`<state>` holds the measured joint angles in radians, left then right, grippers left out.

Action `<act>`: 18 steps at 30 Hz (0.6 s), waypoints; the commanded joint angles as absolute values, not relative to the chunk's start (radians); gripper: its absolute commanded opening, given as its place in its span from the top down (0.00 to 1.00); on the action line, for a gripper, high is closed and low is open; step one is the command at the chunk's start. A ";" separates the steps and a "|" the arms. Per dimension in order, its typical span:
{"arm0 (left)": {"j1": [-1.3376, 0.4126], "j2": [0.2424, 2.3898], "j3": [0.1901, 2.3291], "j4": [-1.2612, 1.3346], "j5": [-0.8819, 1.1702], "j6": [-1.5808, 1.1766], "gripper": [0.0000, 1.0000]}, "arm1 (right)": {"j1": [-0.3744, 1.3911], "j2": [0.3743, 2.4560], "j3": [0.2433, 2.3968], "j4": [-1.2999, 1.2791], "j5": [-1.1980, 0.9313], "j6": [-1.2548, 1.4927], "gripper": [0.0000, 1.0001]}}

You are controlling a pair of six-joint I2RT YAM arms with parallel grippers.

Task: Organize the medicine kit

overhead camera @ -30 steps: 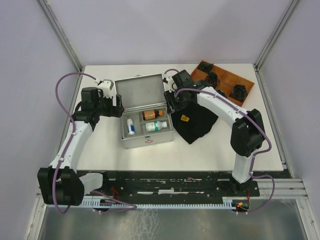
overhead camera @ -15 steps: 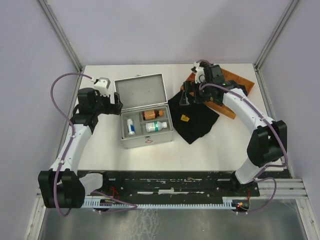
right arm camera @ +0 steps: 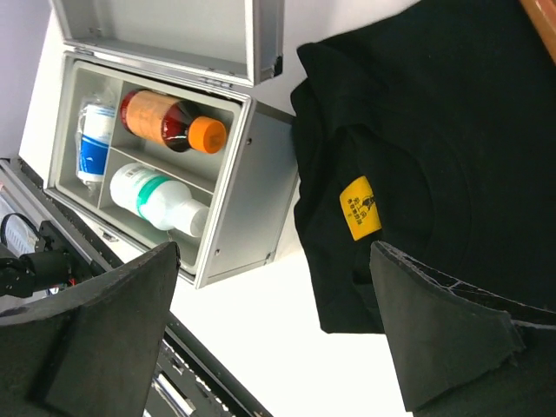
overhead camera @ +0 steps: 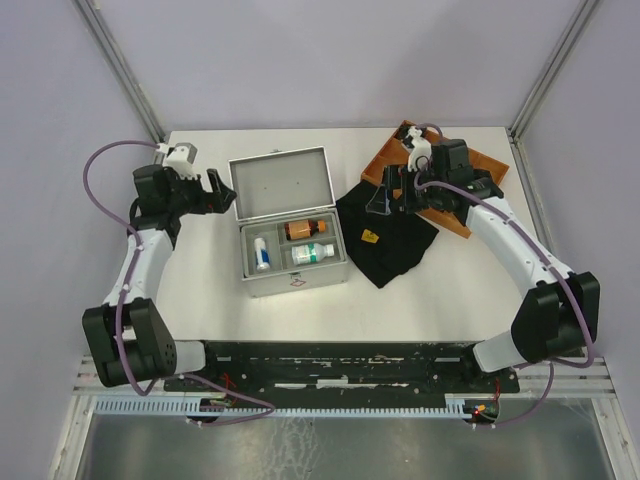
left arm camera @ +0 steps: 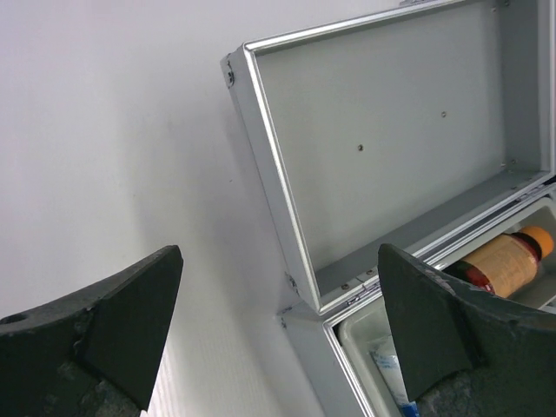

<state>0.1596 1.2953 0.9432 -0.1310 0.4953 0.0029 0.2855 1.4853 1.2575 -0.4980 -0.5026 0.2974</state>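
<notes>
Mid-table, kit (overhead camera: 290, 225) sits open with its lid up; two bottles (overhead camera: 305, 229) and a tube (overhead camera: 261, 253) are binned inside.
Left gripper (overhead camera: 216, 189) spread, empty, just beside lid's left edge, arm folded back. Right gripper (overhead camera: 386, 196) spread, empty, over black cloth (overhead camera: 395, 245) by wooden tray (overhead camera: 480, 165), elbow wide. Reads as between picks. Next: right descends on a loose item, or left tips lid shut.

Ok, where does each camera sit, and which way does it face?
Top: overhead at the near edge, looking down at the table; left arm and right arm show.
Left wrist: on its arm, facing the metal case, lid up; open left end effector frames the view.
Right wrist: on its arm, looking down at black cloth and case; open right end effector below.
Both wrist views catch the brown bottle.
</notes>
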 commanded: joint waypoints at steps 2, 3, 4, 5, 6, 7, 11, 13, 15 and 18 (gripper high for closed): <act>0.188 1.356 1.014 -0.004 0.695 -0.082 0.00 | 0.271 1.414 1.234 -0.405 -0.561 0.276 0.01; 0.191 1.371 1.021 0.000 0.709 -0.085 0.00 | 0.265 1.414 1.233 -0.407 -0.567 0.275 0.01; 0.192 1.388 1.027 0.006 0.725 -0.092 0.00 | 0.259 1.414 1.232 -0.408 -0.576 0.277 0.01; 0.194 1.405 1.035 0.012 0.735 -0.097 0.00 | 0.254 1.414 1.232 -0.409 -0.583 0.279 0.01; 0.196 1.424 1.042 0.022 0.745 -0.108 0.00 | 0.247 1.414 1.229 -0.408 -0.587 0.280 0.01; 0.198 1.445 1.051 0.035 0.757 -0.120 0.00 | 0.244 1.414 1.227 -0.406 -0.591 0.283 0.01; 0.203 1.540 1.101 0.072 0.814 -0.185 0.01 | 0.228 1.420 1.225 -0.402 -0.612 0.295 0.02; 0.203 1.592 1.129 0.084 0.853 -0.211 0.00 | 0.221 1.420 1.221 -0.398 -0.620 0.300 0.02; 0.203 1.639 1.155 0.095 0.883 -0.239 0.00 | 0.214 1.421 1.221 -0.396 -0.627 0.303 0.02; 0.202 1.700 1.174 0.128 0.939 -0.275 0.00 | 0.210 1.422 1.220 -0.394 -0.635 0.302 0.02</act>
